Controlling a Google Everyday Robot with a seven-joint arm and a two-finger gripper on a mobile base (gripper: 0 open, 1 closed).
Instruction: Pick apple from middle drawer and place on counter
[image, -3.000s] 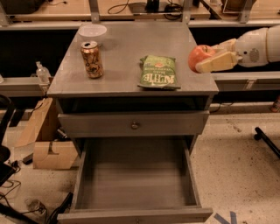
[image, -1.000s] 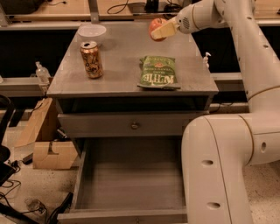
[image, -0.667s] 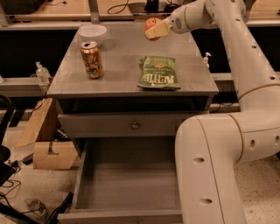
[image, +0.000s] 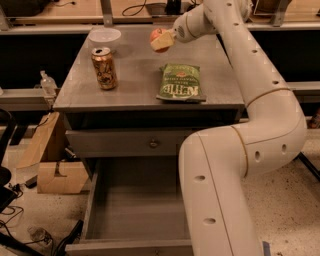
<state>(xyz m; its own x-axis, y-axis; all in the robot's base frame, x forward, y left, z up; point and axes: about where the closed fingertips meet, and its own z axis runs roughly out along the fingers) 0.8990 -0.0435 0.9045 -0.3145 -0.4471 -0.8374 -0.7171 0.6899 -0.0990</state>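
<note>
My gripper (image: 161, 40) is shut on the red-orange apple (image: 157, 35) and holds it just above the back middle of the grey counter (image: 135, 80). The white arm reaches over the cabinet from the right and hides its right side. A grey drawer (image: 132, 210) stands pulled out low on the cabinet; the part of its flat bottom that shows is bare.
On the counter stand a drink can (image: 104, 68) at the left, a white bowl (image: 104, 38) at the back left and a green chip bag (image: 180, 82) at the right. A cardboard box (image: 55, 172) sits on the floor to the left. Tan bench tops run behind.
The gripper has carried the apple from beside the cabinet's right edge, leftward and back, to above the back middle of the counter.
</note>
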